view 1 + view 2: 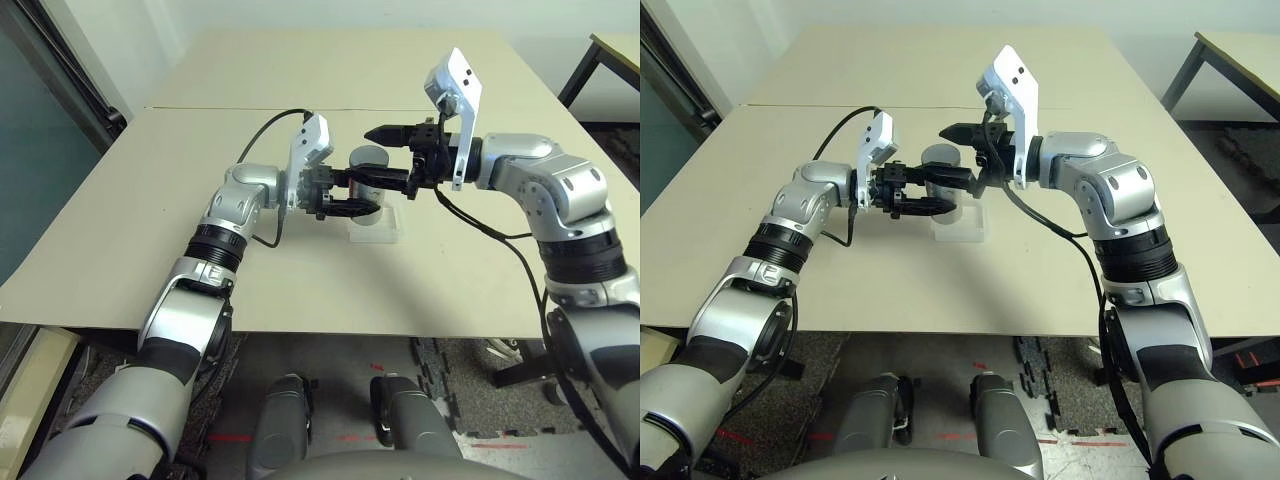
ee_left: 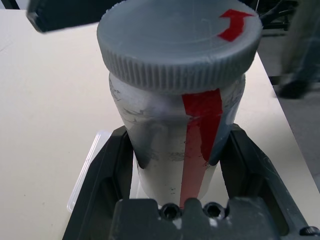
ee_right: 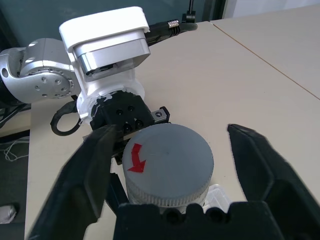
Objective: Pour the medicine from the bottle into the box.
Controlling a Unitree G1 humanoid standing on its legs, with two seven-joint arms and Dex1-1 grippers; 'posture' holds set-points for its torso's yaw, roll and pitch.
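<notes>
The silver-grey bottle (image 2: 165, 150) with its red stripe stands upright, its grey cap (image 3: 167, 160) on. My left gripper (image 1: 362, 197) is shut on the bottle's body from the left. From the right, my right gripper (image 3: 170, 131) is open, with one finger on each side of the cap and not touching it. The clear plastic box (image 1: 378, 228) lies on the table directly under the bottle, and one of its corners (image 2: 87, 170) pokes out beside my left finger. I cannot tell whether the bottle rests in the box. The medicine is hidden.
The tan table (image 1: 150, 230) has a seam running across behind my arms, and its front edge lies close to my body. A second table (image 1: 618, 48) stands at the far right. A black cable (image 1: 500, 235) hangs from my right wrist.
</notes>
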